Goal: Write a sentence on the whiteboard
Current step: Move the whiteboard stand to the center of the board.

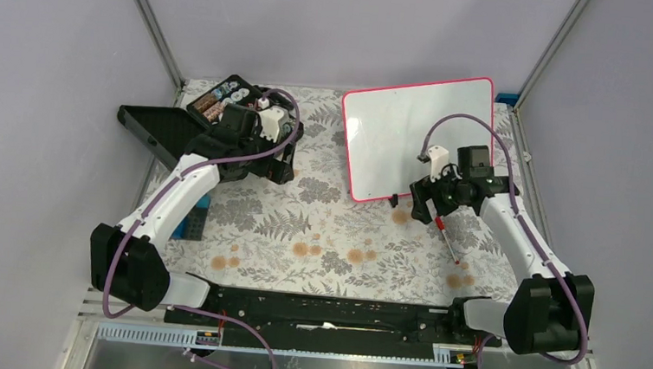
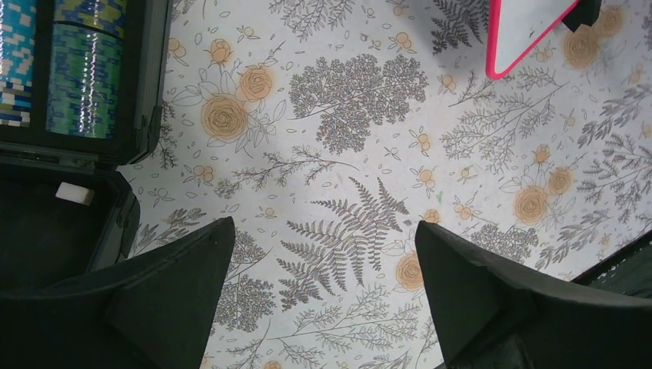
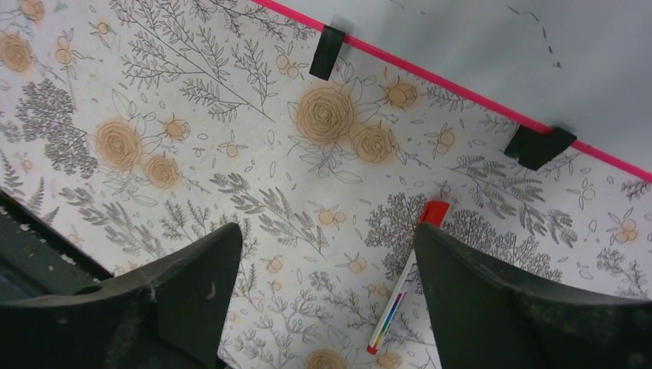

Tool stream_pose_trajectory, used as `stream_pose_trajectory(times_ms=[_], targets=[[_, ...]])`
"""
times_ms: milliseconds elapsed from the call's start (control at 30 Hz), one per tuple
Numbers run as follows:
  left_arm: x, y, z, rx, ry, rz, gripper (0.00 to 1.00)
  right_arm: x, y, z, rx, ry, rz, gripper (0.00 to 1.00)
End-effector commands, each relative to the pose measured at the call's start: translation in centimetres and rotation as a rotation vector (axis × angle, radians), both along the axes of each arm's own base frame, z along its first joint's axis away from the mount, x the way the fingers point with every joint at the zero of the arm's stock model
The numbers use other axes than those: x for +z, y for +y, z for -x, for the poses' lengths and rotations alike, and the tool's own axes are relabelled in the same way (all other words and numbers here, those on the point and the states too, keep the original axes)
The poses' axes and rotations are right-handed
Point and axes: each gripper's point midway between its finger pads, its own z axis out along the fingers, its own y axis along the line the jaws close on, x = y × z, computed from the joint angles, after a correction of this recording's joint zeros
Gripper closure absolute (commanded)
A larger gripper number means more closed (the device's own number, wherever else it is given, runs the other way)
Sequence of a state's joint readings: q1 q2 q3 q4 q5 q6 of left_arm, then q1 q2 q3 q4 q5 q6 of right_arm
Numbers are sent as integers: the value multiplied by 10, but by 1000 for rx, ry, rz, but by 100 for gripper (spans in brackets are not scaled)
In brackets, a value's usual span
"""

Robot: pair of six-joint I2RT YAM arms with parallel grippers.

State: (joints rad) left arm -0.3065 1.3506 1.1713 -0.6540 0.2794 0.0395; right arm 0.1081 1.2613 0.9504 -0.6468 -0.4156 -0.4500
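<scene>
The whiteboard (image 1: 396, 129) lies tilted at the back right, white with a pink-red rim. No red words show on it; the right wrist view shows only a few faint specks on its surface (image 3: 492, 46) and two black clips (image 3: 328, 52) on the rim. A white marker with a red cap (image 1: 446, 239) lies on the floral cloth just in front of the board. My right gripper (image 1: 426, 207) hovers open above it, and the marker (image 3: 400, 296) lies beside the right finger (image 3: 492, 300). My left gripper (image 1: 279, 166) is open and empty over the cloth, left of the board.
An open black case (image 1: 225, 99) with coloured chips stands at the back left, its lid (image 1: 153, 129) folded out; it also shows in the left wrist view (image 2: 77, 69). A blue block (image 1: 188, 225) lies by the left arm. The board's corner (image 2: 530, 31) shows in the left wrist view.
</scene>
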Motion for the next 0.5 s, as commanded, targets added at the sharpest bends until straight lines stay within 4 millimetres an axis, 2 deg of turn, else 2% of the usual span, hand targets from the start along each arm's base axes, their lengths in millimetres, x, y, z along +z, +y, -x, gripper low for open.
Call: stream_pose_trajectory(times_ms=[0, 133, 467], targets=[[42, -3, -19, 96, -109, 75, 1, -8, 12, -15, -4, -73, 53, 15], [51, -2, -20, 116, -128, 91, 1, -23, 24, -21, 4, -58, 69, 25], [61, 4, -20, 164, -166, 97, 1, -49, 61, -43, -25, -17, 20, 31]])
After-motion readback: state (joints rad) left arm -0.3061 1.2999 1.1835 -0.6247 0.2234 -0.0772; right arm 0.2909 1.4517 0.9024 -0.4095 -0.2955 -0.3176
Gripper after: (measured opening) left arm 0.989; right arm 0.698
